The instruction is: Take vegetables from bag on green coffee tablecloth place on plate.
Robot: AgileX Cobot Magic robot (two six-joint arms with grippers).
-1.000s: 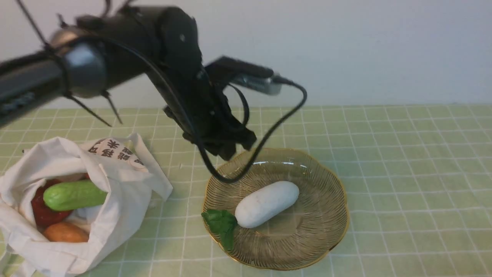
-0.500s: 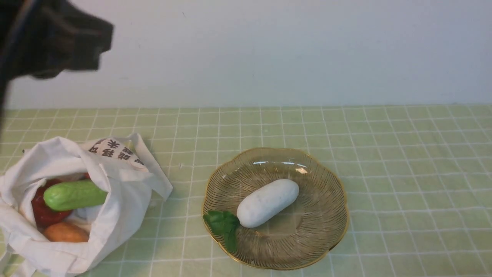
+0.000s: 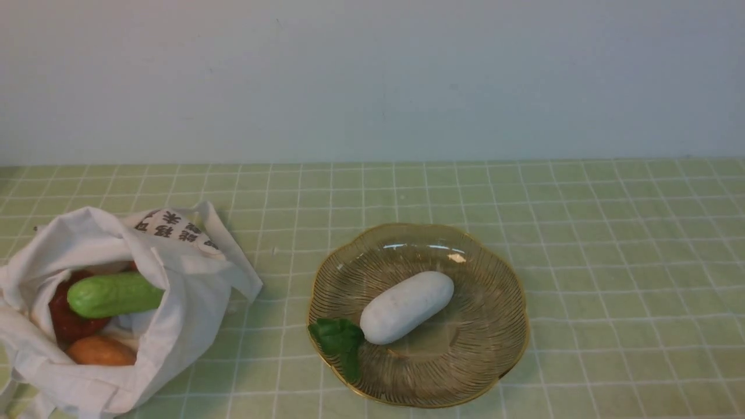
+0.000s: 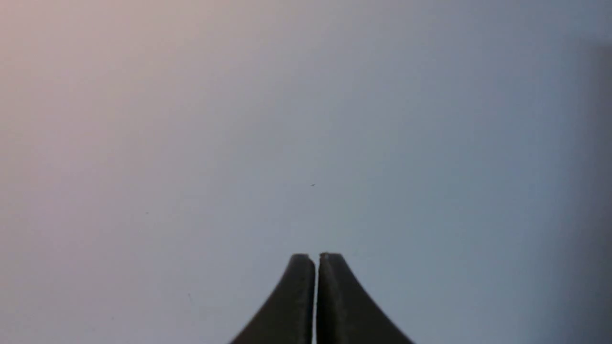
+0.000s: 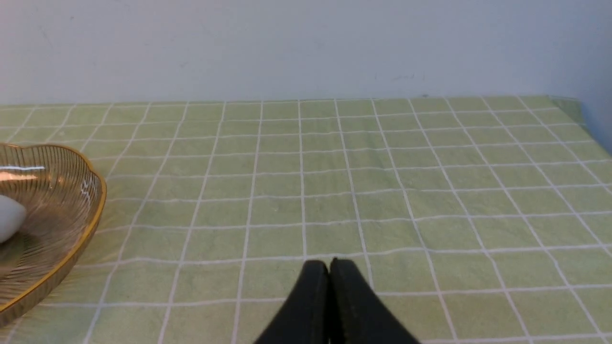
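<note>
wall (image 4: 430, 143): faces the left gripper (image 4: 317, 257); that gripper's fingers are together.
green tablecloth (image 5: 311, 191): extends ahead of the right gripper (image 5: 331, 263), whose fingertips meet.
bag (image 3: 195, 308): on the cloth, beyond the plate from the right gripper, mouth open.
plate (image 3: 495, 355): on the cloth, off to one side of the right gripper.
white radish (image 3: 406, 307): in the plate, nearer the right gripper than its leaves (image 3: 340, 343).
cucumber (image 3: 116, 295), orange-brown vegetable (image 3: 102, 351), red vegetable (image 3: 70, 320): in the bag, farther from that gripper than the radish; the red one, partly hidden, appears to lie under the cucumber.
</note>
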